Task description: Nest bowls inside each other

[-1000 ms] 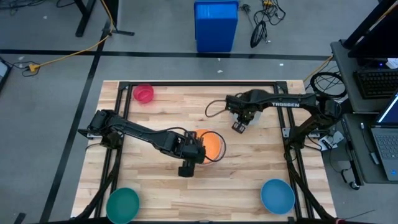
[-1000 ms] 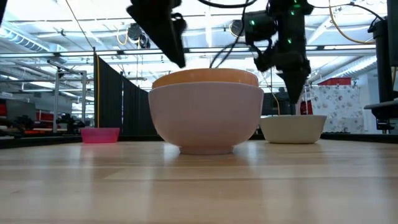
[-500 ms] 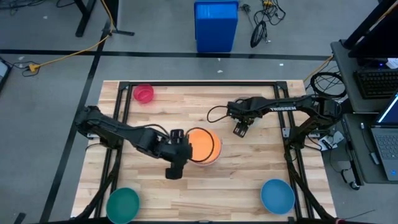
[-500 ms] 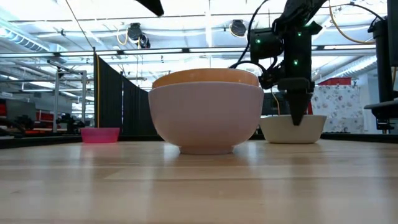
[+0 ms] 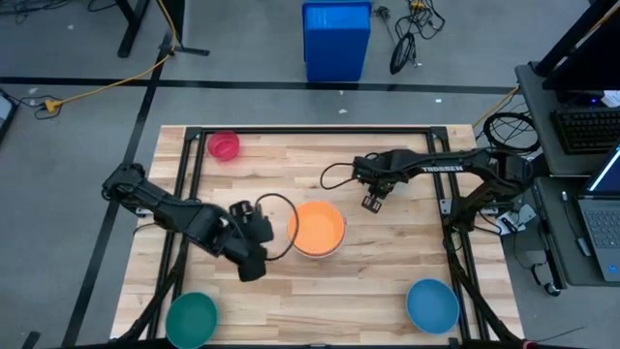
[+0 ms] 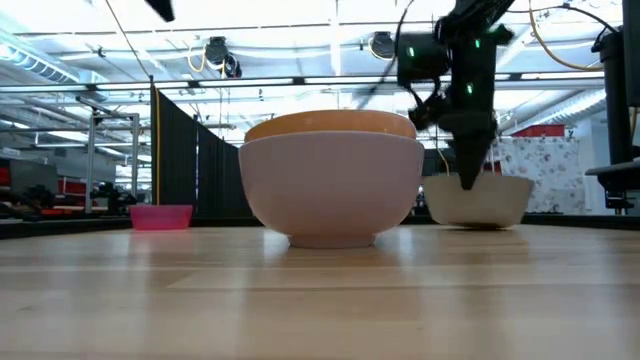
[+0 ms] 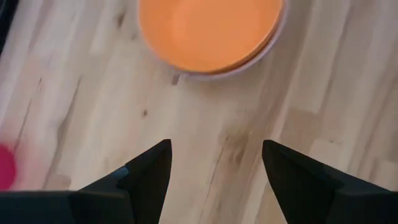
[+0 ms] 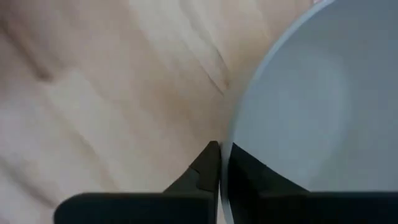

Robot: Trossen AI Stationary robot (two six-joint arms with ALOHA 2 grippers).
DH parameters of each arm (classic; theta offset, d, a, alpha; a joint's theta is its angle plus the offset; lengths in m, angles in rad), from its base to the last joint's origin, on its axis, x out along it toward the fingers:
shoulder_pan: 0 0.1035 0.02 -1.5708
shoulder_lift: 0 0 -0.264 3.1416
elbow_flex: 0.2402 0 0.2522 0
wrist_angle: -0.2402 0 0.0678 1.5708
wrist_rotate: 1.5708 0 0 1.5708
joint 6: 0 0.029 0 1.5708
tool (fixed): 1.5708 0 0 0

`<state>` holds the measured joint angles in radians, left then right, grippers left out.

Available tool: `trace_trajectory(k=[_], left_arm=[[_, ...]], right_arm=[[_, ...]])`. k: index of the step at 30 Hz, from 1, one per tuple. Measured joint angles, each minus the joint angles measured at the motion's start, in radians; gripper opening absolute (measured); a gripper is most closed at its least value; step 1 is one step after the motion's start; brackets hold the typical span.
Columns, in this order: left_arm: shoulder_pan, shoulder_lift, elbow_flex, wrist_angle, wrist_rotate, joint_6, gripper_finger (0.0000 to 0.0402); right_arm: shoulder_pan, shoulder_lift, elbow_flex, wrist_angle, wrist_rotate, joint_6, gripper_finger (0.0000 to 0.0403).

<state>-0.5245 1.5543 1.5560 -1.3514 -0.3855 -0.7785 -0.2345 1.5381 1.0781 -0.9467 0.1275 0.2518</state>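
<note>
An orange bowl (image 5: 317,227) sits nested in a pale peach bowl (image 6: 332,195) at the table's middle. My left gripper (image 5: 250,264) hangs open to their left, over bare wood, with nothing between its fingers (image 7: 149,177). My right gripper (image 5: 373,201) is shut on a white bowl (image 6: 478,200) right of and beyond the stack; in the high view the arm hides that bowl. A small magenta bowl (image 5: 224,145) stands at the far left. A teal bowl (image 5: 191,317) stands at the near left and a blue bowl (image 5: 432,304) at the near right. My right gripper holds the white bowl by its rim (image 8: 225,140), one finger inside the bowl and the other outside. The fingers come from above, pointing down. In the low view the bowl's underside (image 6: 480,224) is at the table and the bowl looks slightly tipped.
A tall blue bin (image 5: 336,41) stands on the floor beyond the far edge. A black frame (image 5: 310,130) borders the tabletop. Bare wood lies between the stack and the near edge.
My left gripper has drawn away from above the orange bowl, going up and toward the table's left edge, and has turned about. My right gripper has come down onto the white bowl's rim. That bowl has shifted a little and now looks slightly tipped.
</note>
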Motion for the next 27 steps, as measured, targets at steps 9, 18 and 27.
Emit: trace_trajectory(k=[9, 18, 27], left_arm=[[-0.093, 0.001, -0.019, -0.001, -0.031, -0.174, 0.0209], [-0.245, 0.001, -0.019, -0.049, 0.047, -0.437, 0.0192], [-0.367, 0.004, -0.019, -0.050, 0.069, -0.680, 0.0191]], right_arm=[[0.196, -0.009, 0.301, -0.105, 0.058, -0.024, 0.0000], [0.484, -0.009, 0.430, 0.068, 0.055, -0.111, 0.0000], [0.567, 0.034, 0.431, 0.166, 0.054, -0.150, 0.0000]])
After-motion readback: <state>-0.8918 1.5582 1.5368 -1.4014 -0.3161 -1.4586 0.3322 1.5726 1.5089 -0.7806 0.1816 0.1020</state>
